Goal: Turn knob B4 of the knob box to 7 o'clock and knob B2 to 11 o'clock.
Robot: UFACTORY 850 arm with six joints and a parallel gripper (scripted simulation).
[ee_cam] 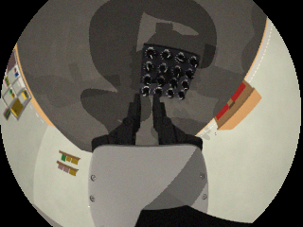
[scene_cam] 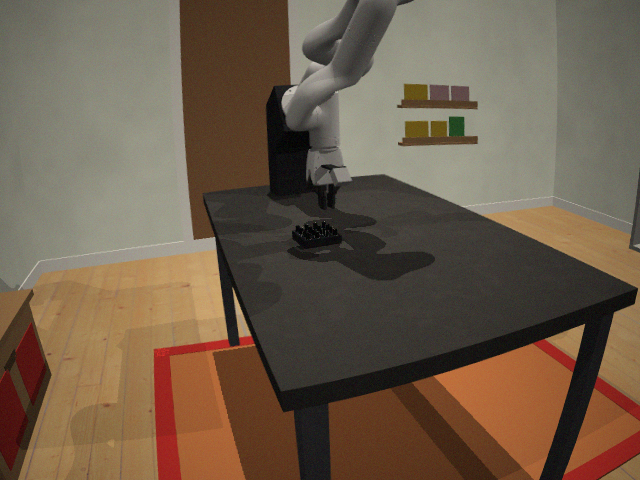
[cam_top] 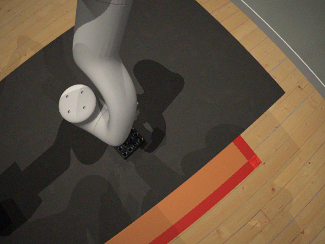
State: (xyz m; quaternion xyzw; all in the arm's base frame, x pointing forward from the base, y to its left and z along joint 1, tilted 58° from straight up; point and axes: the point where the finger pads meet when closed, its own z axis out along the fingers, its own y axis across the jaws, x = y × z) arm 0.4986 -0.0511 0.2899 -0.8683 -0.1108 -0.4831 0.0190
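Note:
The black knob box [cam_top: 130, 146] [scene_cam: 316, 240] [ee_cam: 169, 74] stands on the dark table, with rows of black knobs ringed by pale marks. In the top view the arm hides part of it. The wrist view shows its whole top, slightly turned, beyond the fingertips. Names, the socket and the knobs' white lines are too small to read, so I cannot tell which knobs are B2 and B4 or where they point. My gripper [scene_cam: 326, 205] [ee_cam: 147, 100] is open by a narrow gap with nothing between its fingers. It hangs above the table, behind the box in the exterior view, touching no knob.
The dark table [cam_top: 209, 79] [scene_cam: 413, 310] carries broad arm shadows, some around the box. The arm's grey links [cam_top: 115, 79] [scene_cam: 356, 46] reach over the box in the top view. A black column [scene_cam: 281, 160] stands at the table's far edge.

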